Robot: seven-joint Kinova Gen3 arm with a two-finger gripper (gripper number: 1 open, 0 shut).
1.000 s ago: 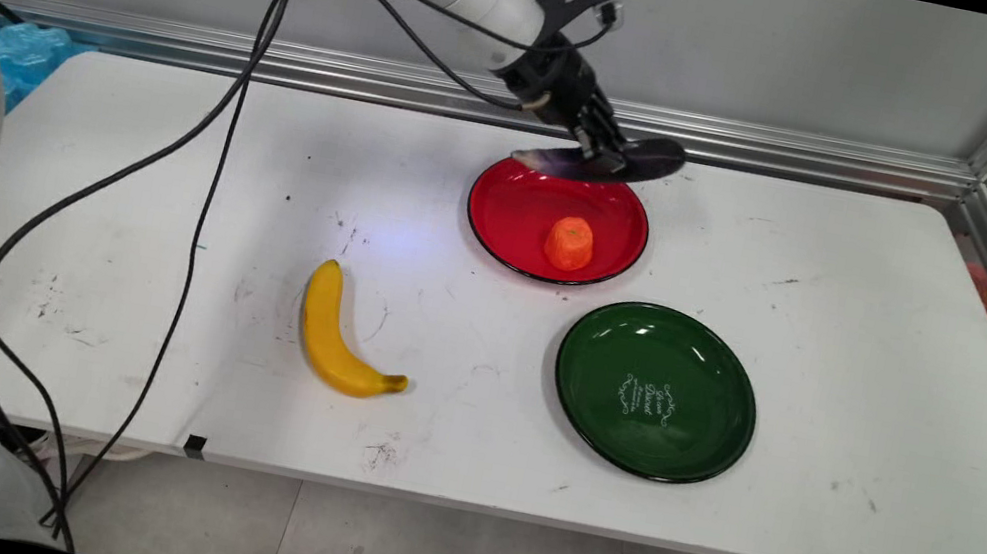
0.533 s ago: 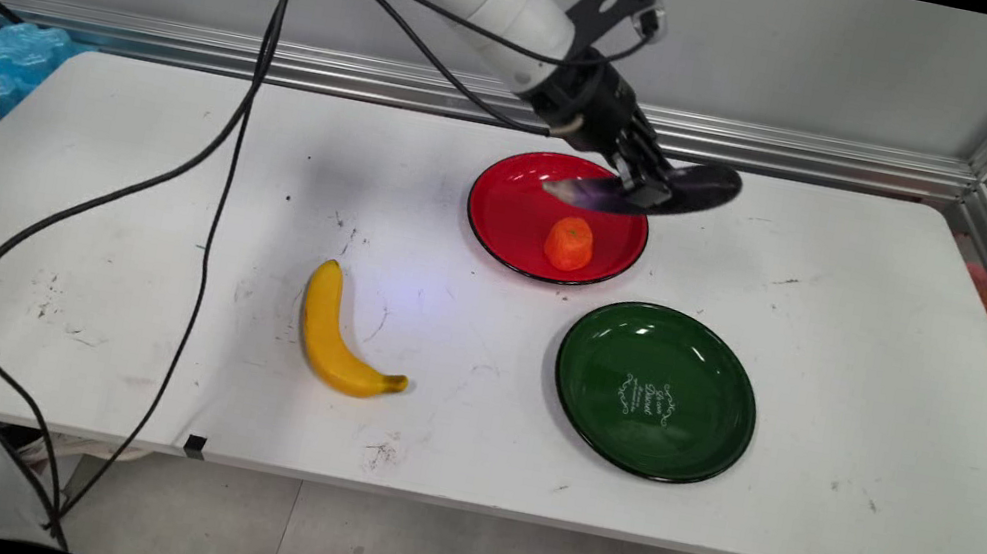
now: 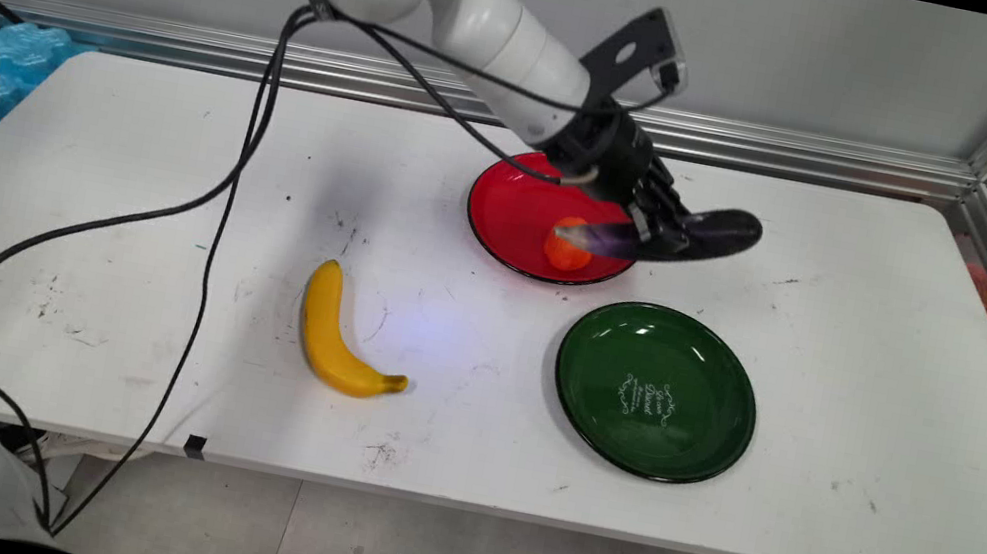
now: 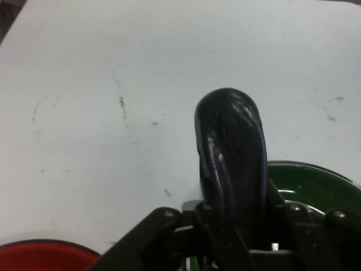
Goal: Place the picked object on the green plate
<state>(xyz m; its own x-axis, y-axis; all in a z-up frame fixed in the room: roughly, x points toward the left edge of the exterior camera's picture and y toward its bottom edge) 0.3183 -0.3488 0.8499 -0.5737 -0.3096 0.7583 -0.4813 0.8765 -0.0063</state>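
**Eggplant held above the edge of the red plate**

A white desk [image 3: 841,379] stands against a grey wall with an aluminium rail along its far edge. The arm reaches in from the upper left, black cables hanging from it. Its gripper [image 3: 663,238] has its fingers [image 4: 217,226] closed on a dark purple eggplant [image 3: 715,230], held roughly level above the desk, its rounded end pointing right. The eggplant hangs over the right rim of a red plate [image 3: 510,209], and its paler end passes in front of an orange piece of food [image 3: 563,247] that sits on that plate. A green plate [image 3: 657,387] with white lettering lies nearer the front, just beside the red one. A yellow banana [image 3: 332,330] lies on the desk well to the left of both plates.
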